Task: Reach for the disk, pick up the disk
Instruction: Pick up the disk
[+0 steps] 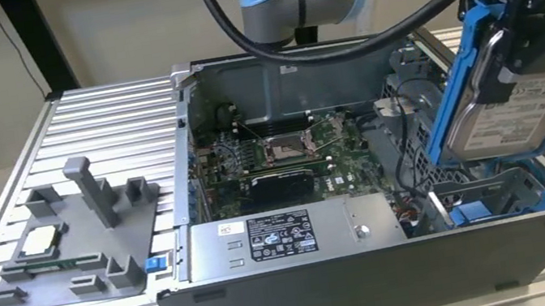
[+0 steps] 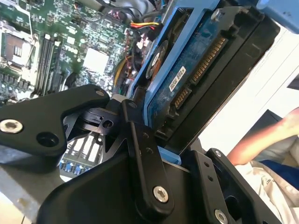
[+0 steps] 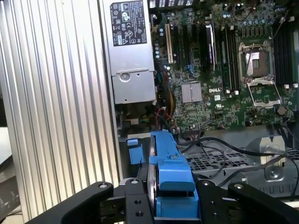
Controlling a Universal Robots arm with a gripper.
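Ribbed aluminium table (image 1: 80, 118) carries an open computer case (image 1: 378, 268); above its drive bay the gripper (image 1: 529, 38) pinches the disk (image 1: 502, 112) between its fingers (image 2: 145, 158), lifted clear and tilted.

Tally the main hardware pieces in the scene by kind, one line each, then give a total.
Open computer case: 1
Disk, held up by the pincer: 1
Grey fixture with posts: 1
Small square chip on the fixture: 1
Power supply box: 1
Total: 5
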